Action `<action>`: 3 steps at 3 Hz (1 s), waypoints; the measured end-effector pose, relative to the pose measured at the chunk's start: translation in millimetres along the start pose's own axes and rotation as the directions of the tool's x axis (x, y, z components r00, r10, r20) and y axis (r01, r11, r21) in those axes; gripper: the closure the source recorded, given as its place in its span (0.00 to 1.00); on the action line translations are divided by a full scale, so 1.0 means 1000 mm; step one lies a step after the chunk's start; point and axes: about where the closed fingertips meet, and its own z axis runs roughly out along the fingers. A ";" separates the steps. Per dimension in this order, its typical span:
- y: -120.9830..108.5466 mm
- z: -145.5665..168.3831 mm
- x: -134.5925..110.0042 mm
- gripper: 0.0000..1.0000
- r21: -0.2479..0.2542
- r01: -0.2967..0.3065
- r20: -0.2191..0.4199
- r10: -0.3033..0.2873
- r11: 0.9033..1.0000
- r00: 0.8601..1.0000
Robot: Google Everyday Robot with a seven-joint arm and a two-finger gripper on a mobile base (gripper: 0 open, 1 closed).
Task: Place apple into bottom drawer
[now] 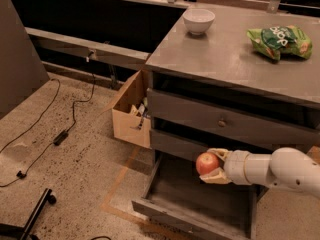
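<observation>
My hand (pixel 211 165): it hangs in the air over the open bottom drawer (pixel 200 206), toward the back of the drawer.
How my hand is: it is closed around the apple (pixel 207 163). One of my fingers (pixel 218 153) is behind the apple and the other one is in front of it.
Apple: red with a little yellow. It is up above the bottom drawer and does not touch it.
My arm (pixel 280 170): white and round. It reaches in from the right side of the bottom drawer.
Bottom drawer: it is pulled out toward the floor (pixel 75 184). It is a wide grey tray with low sides, and I see nothing lying in it.
Middle drawer (pixel 175 144): right above the bottom drawer. It is pushed in.
Top drawer (pixel 200 115): two steps up from the bottom drawer. It has a small round knob.
Table (pixel 220 59): the flat grey top, high above the bottom drawer.
Bowl (pixel 198 20): white, on the table, far up from the bottom drawer and toward its left side.
Green bag (pixel 280 40): on the table, far up from the bottom drawer and toward its right side.
Cardboard box (pixel 131 111): on the floor, up and to the left of the bottom drawer. It is open at the top.
Black cord (pixel 75 115): on the floor, well to the left of the bottom drawer.
</observation>
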 end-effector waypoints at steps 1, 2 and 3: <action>-0.015 0.002 0.003 1.00 0.071 0.003 -0.008 -0.003 0.998 1.000; -0.015 0.002 0.003 1.00 0.071 0.003 -0.008 -0.002 0.997 1.000; -0.004 0.019 0.026 1.00 0.085 -0.023 -0.016 0.024 0.996 1.000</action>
